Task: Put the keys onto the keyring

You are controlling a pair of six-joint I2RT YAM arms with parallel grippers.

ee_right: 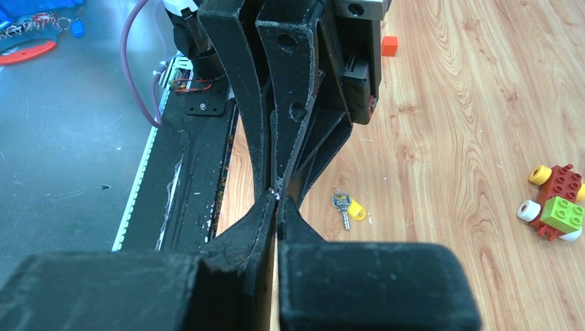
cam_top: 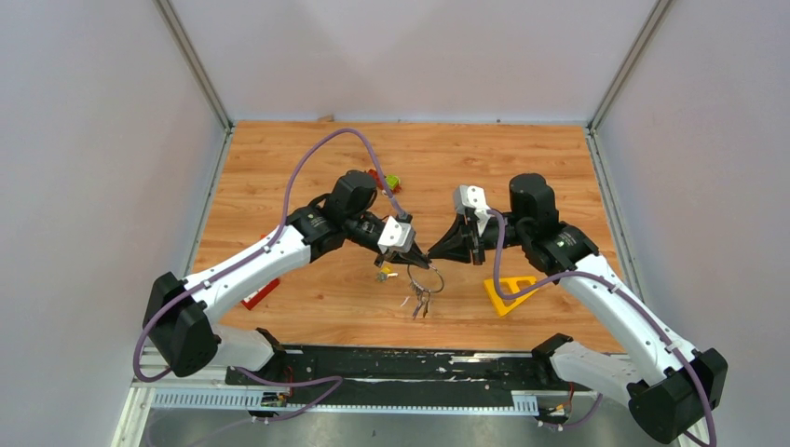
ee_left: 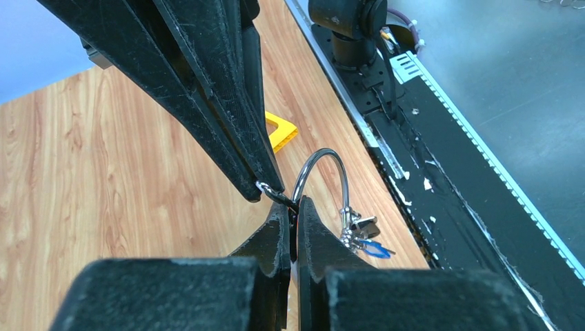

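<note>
Meeting tip to tip over the wood table [cam_top: 279,168], the L arm [cam_top: 251,265] and R arm [cam_top: 606,289] reach in from opp. sides. L claw [ee_left: 293,210] is pinched together on a thin silver wire. R claw [ee_left: 265,187] is clamped tight on the same wire, right beside L claw's tips and nearly touching them.

Yellow plastic triangle [cam_top: 508,293] lies flat on the wood near R claw, on the side twd the arm bases. Toy car [ee_right: 555,207] of red, green & yellow blocks sits well apart from both claws, beyond L claw on the far side.

The wire is the keyring [ee_left: 324,162], which loops out from btwn the two claws and curves down below them. A bunch of keys [ee_left: 355,231] hangs at its low end under the claws, one w/ a blue tag [ee_left: 376,249]. Can't tell if the bunch touches the wood. A loose key [ee_right: 339,205] w/ a yellow tag lies flat on the table, just beside the claws on L arm's side, not on the ring. A small orange-red cube [ee_right: 390,45] sits farther off behind L claw.
</note>
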